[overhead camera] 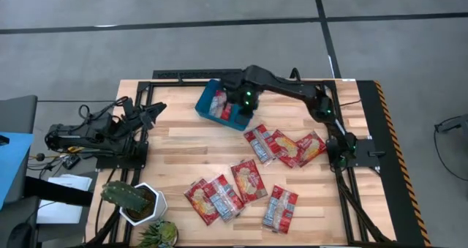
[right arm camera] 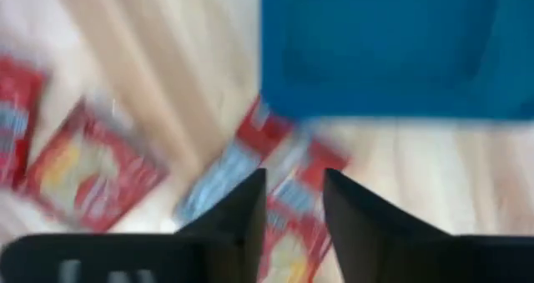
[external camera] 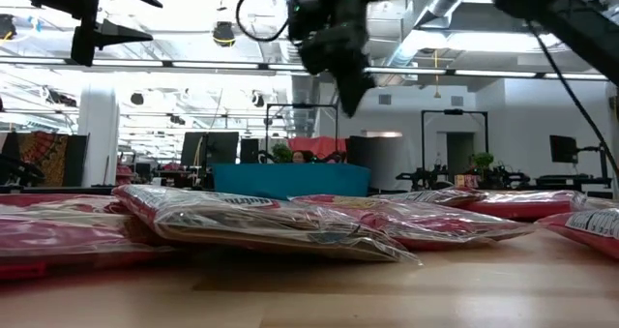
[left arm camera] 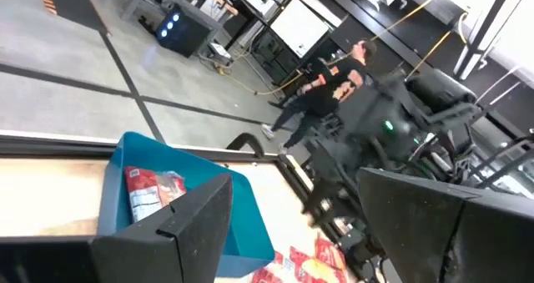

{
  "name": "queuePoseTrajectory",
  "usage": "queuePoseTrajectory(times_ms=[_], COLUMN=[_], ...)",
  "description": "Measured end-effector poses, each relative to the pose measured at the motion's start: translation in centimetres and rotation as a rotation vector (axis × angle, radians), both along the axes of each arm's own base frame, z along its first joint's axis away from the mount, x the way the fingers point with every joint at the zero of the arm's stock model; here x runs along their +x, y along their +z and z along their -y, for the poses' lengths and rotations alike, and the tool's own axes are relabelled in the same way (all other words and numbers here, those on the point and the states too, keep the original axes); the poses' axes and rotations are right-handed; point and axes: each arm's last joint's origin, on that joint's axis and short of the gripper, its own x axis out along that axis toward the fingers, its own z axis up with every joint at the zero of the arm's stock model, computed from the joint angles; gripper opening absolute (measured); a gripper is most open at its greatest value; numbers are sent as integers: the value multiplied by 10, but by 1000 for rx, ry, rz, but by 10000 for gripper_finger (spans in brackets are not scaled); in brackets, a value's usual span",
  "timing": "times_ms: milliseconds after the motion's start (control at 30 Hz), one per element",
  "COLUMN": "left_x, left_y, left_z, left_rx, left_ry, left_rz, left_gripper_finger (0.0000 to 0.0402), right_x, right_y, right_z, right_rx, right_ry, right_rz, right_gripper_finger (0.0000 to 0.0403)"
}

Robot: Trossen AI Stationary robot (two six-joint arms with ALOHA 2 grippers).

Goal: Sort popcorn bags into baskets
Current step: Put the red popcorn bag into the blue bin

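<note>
The teal-blue bin (overhead camera: 207,98) stands at the far middle of the table, with a red popcorn packet (left arm camera: 154,191) lying in it. Several more red packets (overhead camera: 248,178) lie flat on the wood nearer the front, and they also show in the low view (external camera: 261,222). My right gripper (right arm camera: 294,191) hovers above the bin's near right edge (overhead camera: 245,115), high over the table (external camera: 348,96). Its fingers stand a little apart with nothing between them. My left gripper (left arm camera: 292,183) is partly open and empty and rests at the table's left edge (overhead camera: 150,113).
A white pot with a cactus (overhead camera: 135,200) and a small green plant (overhead camera: 159,233) stand at the table's near left corner. A black frame (overhead camera: 351,160) runs along the table's right and far edges. A person (left arm camera: 321,95) shows in the room beyond the table.
</note>
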Motion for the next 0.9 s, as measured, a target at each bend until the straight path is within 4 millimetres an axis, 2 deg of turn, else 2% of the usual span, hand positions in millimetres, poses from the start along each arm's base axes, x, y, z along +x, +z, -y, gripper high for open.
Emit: queuePoseTrajectory(times_ms=[133,233,400,500,667,733,900], left_x=[0,1,1,1,1,1,1], left_y=[0,0,-1,-1,-2,-2,-2], left_z=[0,1,1,1,1,1,1], left_rx=[-4,-15,-14,-15,-15,-15,-17], left_ry=[-18,-39,-58,-53,-50,-49,-40], left_rz=[8,17,11,3,-1,-1,0], left_gripper_finger=[250,250,250,250,250,250,250], right_x=[-23,-50,-87,-101,-112,-108,-101], right_y=[9,0,-41,-75,-116,-129,-149], right_z=[-28,-47,-76,-84,-86,-87,-88], right_rx=[17,30,45,63,58,35,7], right_ry=[-67,-152,-329,-429,-507,-503,-458], right_rz=[-19,-50,22,58,45,17,-30], right_gripper_finger=[209,243,261,261,261,260,255])
